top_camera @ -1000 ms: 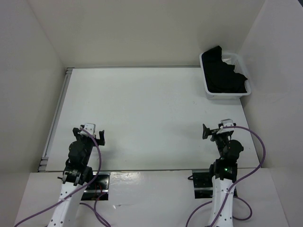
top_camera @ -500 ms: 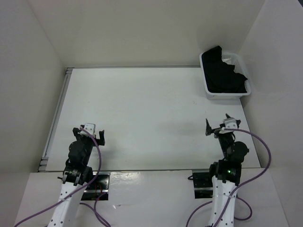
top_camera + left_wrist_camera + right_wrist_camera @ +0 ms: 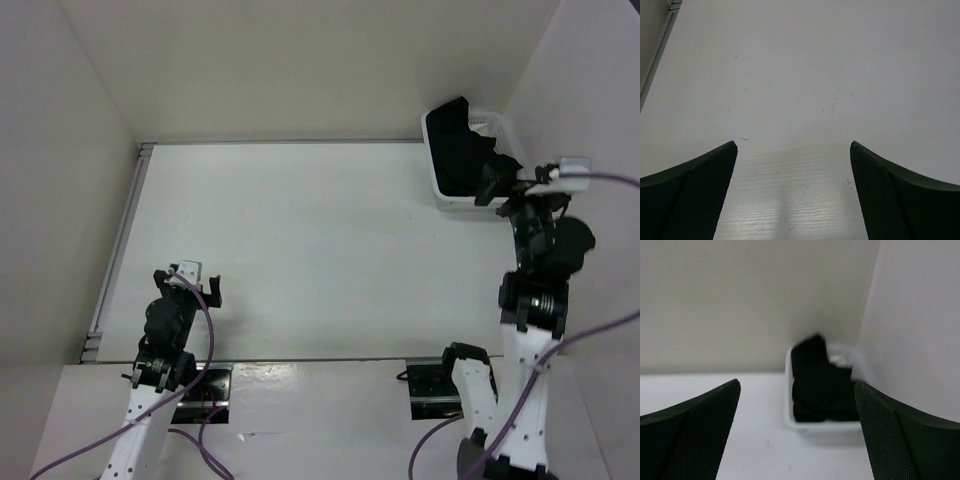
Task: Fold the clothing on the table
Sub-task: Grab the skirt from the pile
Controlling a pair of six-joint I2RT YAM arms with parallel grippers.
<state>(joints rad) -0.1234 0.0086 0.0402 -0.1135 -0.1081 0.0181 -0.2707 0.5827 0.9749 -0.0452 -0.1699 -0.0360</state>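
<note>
At the far right corner of the table (image 3: 320,240), a white bin (image 3: 465,205), tucked close against the white walls (image 3: 300,70). Inside the bin, black clothing (image 3: 458,150), heaped and bulging over the far rim, with a scrap of white cloth (image 3: 490,125) beside it on the right. Along the table's left edge, a thin metal rail (image 3: 120,240). Between clothing and arms, the bin's near wall, plus a stretch of scuffed white tabletop.

Right arm reared tall from its base and reaching toward that far right corner, purple cable (image 3: 610,178) trailing off the wrist. Right gripper (image 3: 500,180) raised off the table and aimed at the bin; from above, overlapping the bin's near right corner; from the wrist camera, bin and clothing ahead and apart, framed between the two fingers (image 3: 695,430). Jaws spread wide, gripping nothing.

Left arm folded low over its base at the near left. Left gripper (image 3: 188,283) tipped forward and down at bare table, close above it, well apart from the bin. Jaws likewise wide apart, holding nothing.
</note>
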